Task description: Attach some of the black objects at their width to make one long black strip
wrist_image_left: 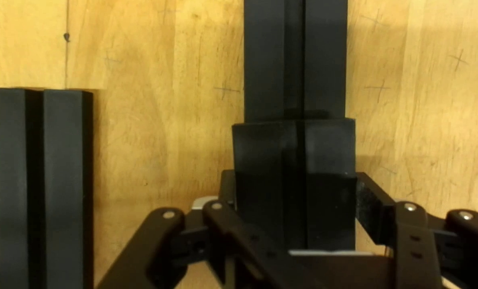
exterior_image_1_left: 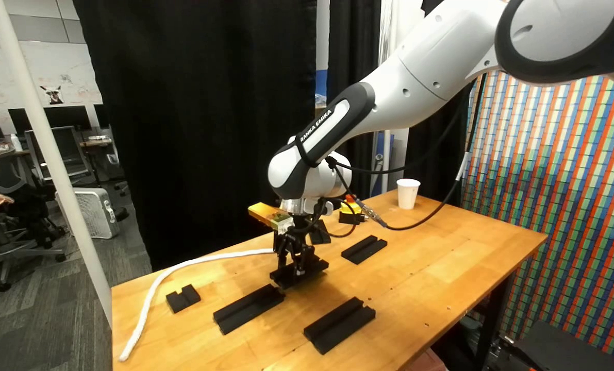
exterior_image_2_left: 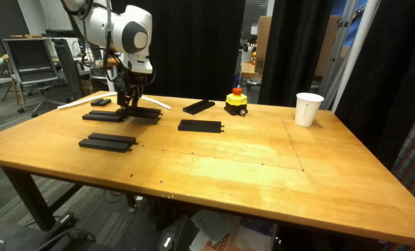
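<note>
The tool (wrist_image_left: 298,196) pinches a black bar (wrist_image_left: 327,160) just above the counter (wrist_image_left: 158,132).
In the wrist view, a second bar (wrist_image_left: 265,60) continues its line; a third bar (wrist_image_left: 62,184) lies left.

Clamps a bar (wrist_image_left: 293,180) between fingers (wrist_image_left: 373,206), in line with a second bar (wrist_image_left: 293,62), well apart from a third bar (wrist_image_left: 63,186).

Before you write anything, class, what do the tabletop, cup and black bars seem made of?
Tabletop: wood, satin; grain and soft glare show.
Cup: probably paper, matte white; lipped rim.
Black bars: likely plastic, mostly matte; dull faces, crisp edges; painted metal possible.
</note>
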